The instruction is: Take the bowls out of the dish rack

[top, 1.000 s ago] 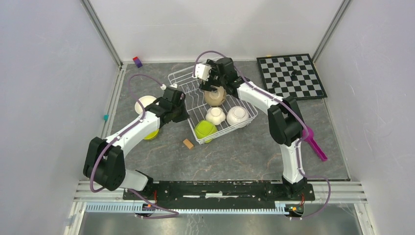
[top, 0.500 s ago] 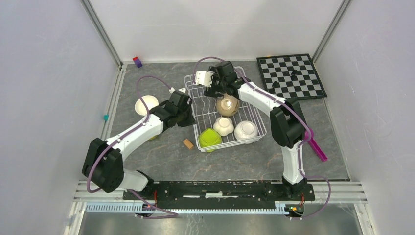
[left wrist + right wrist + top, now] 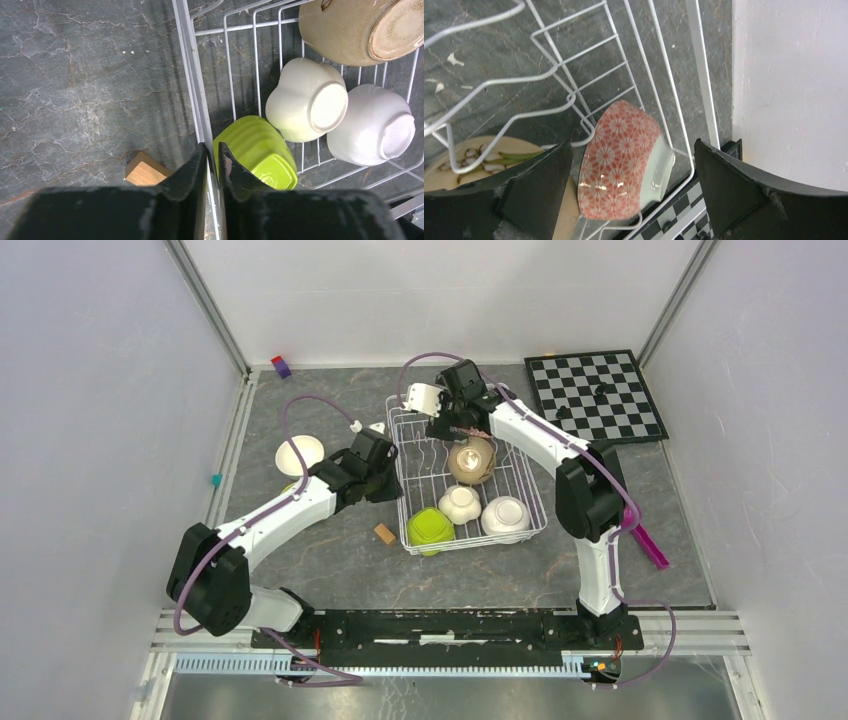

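— Has the dish rack (image 3: 418, 445) moved in the last second?
— Yes. It has swung to the right and now sits squarer to the table, nearer the chessboard (image 3: 596, 393).

— Who is holding it?
— The left gripper (image 3: 212, 150). Its fingers are pinched tight on the rack's left rim wire, just beside the lime green bowl (image 3: 256, 152), and it has travelled right with the rack.

— And the right gripper (image 3: 631, 150)?
— Spread wide above the rack's far end, straddling the red patterned bowl (image 3: 624, 160), which lies on its side there. It grips nothing.

— And the other bowls?
— The tan bowl (image 3: 470, 460), cream bowl (image 3: 460, 503) and white bowl (image 3: 505, 512) have ridden along inside the rack. Another white bowl (image 3: 299, 452) stays on the table to the left, and the wooden block (image 3: 384, 533) has not shifted.
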Tool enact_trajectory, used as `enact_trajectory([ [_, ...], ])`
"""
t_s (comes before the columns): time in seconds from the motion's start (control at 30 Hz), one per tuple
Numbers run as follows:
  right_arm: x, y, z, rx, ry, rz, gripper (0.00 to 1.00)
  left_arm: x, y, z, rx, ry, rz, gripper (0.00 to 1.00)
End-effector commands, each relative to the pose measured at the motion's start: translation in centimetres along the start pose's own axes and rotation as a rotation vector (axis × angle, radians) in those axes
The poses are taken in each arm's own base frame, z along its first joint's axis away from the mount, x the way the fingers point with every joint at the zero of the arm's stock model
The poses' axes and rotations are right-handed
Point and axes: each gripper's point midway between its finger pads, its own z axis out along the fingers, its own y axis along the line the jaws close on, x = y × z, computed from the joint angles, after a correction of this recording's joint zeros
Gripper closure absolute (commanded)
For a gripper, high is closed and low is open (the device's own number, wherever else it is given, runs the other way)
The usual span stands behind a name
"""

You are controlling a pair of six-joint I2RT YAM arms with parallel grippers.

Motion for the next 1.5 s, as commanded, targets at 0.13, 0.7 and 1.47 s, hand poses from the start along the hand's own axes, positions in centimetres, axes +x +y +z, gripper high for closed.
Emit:
enact_trajectory([
  [0.13, 2.1, -1.1, -2.4, -0.009, 0.106, 0.029, 0.02, -1.8, -2.0, -1.3, 0.062, -0.084, 0.030, 0.68],
  [0.7, 5.7, -2.2, -0.7, 0.118, 0.230, 0.092, 0.06, -2.2, -2.0, -1.4, 0.041, -0.094, 0.009, 0.67],
  [1.47, 5.9, -5.8, -4.0, 0.432, 0.166, 0.226, 0.68, -2.3, -0.6, -1.7, -0.028, -0.116, -0.009, 0.69],
])
